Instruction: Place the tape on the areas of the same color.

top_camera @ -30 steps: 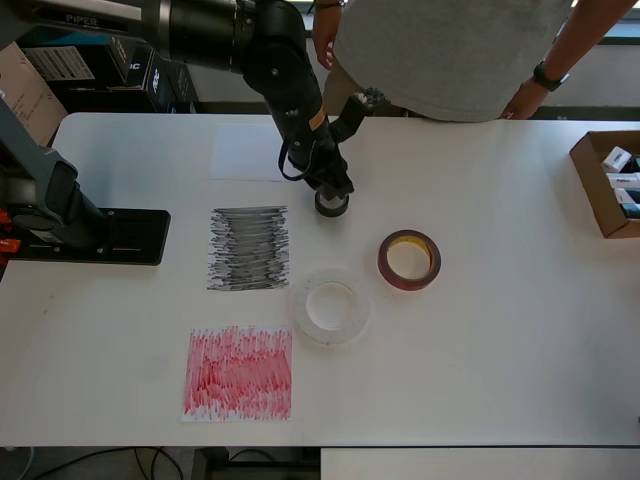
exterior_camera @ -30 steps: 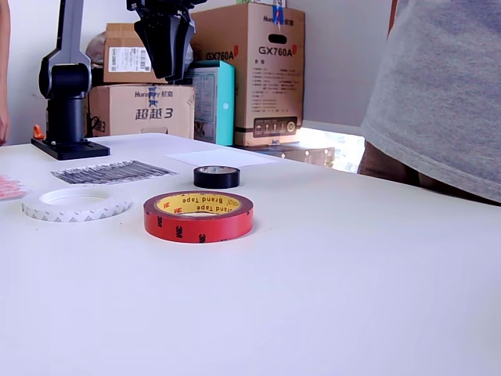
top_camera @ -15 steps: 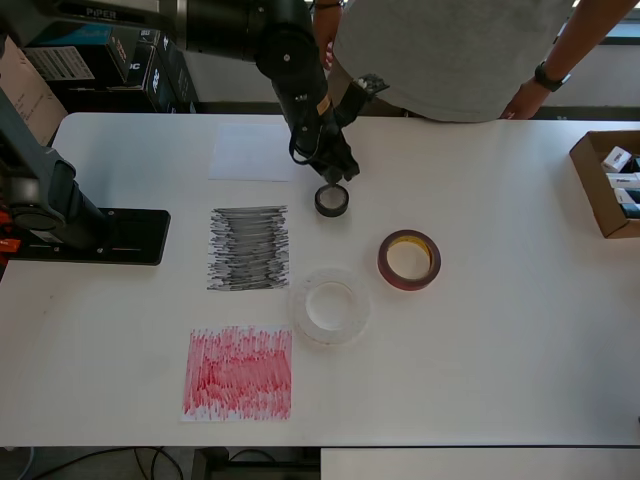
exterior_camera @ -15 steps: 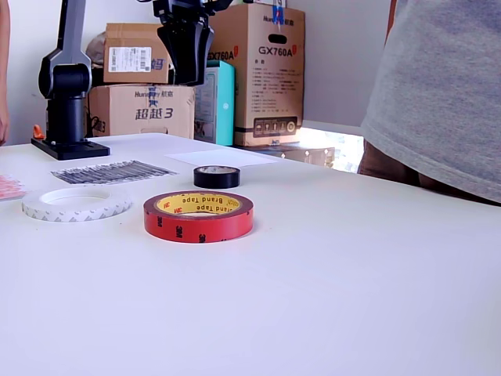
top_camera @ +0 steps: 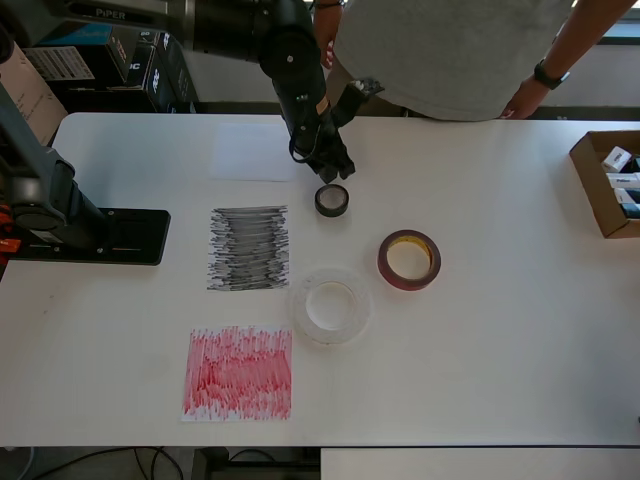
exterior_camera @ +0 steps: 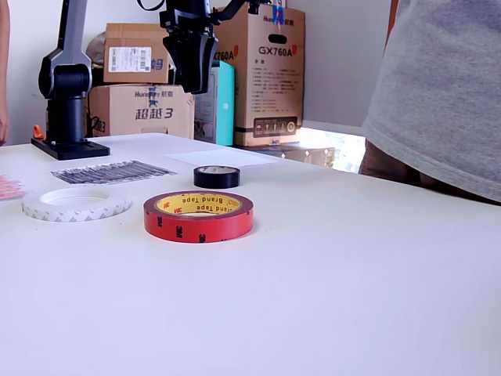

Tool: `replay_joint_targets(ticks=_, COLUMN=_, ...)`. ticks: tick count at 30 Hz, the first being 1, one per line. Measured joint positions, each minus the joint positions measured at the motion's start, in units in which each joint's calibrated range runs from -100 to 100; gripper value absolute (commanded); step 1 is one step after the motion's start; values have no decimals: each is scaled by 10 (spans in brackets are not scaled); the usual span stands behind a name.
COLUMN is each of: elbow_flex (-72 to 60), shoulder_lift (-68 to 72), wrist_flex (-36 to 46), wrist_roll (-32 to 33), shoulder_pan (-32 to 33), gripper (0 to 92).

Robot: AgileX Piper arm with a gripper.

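Observation:
The small black tape (top_camera: 332, 200) (exterior_camera: 217, 177) lies flat on the table, right of the black scribbled area (top_camera: 248, 248) (exterior_camera: 113, 171). My gripper (top_camera: 336, 173) (exterior_camera: 196, 88) hangs well above the table, just behind the black roll in the overhead view and up-left of it in the exterior view, holding nothing. Its fingers are part open. The dark-red tape (top_camera: 409, 260) (exterior_camera: 199, 215) and the translucent white tape (top_camera: 332, 306) (exterior_camera: 77, 204) lie flat nearby. The red area (top_camera: 238, 372) (exterior_camera: 6, 186) is nearest the front edge. The white sheet (top_camera: 250, 152) (exterior_camera: 223, 157) lies at the back.
The arm's black base (top_camera: 95, 236) (exterior_camera: 69, 149) sits at the overhead view's left. A person in a grey shirt (top_camera: 450, 50) (exterior_camera: 442, 94) stands at the table's far edge. An open cardboard box (top_camera: 608, 182) sits at the overhead view's right edge.
In the exterior view the gripper has moved to the right, toward a spot above the black tape, at about the same height. None of the tapes has moved.

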Motion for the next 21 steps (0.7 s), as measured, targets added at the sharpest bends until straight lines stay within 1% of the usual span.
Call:
replay_joint_targets(ticks=7, elbow_flex=-9, shoulder_lift=24, wrist_flex=-2, wrist_roll=0, shoulder_pan=-3, gripper=293)
replay_joint_targets(ticks=21, elbow_flex=-10, shoulder_lift=24, wrist_flex=-2, wrist_roll=-1, shoulder_pan=-10, gripper=293)
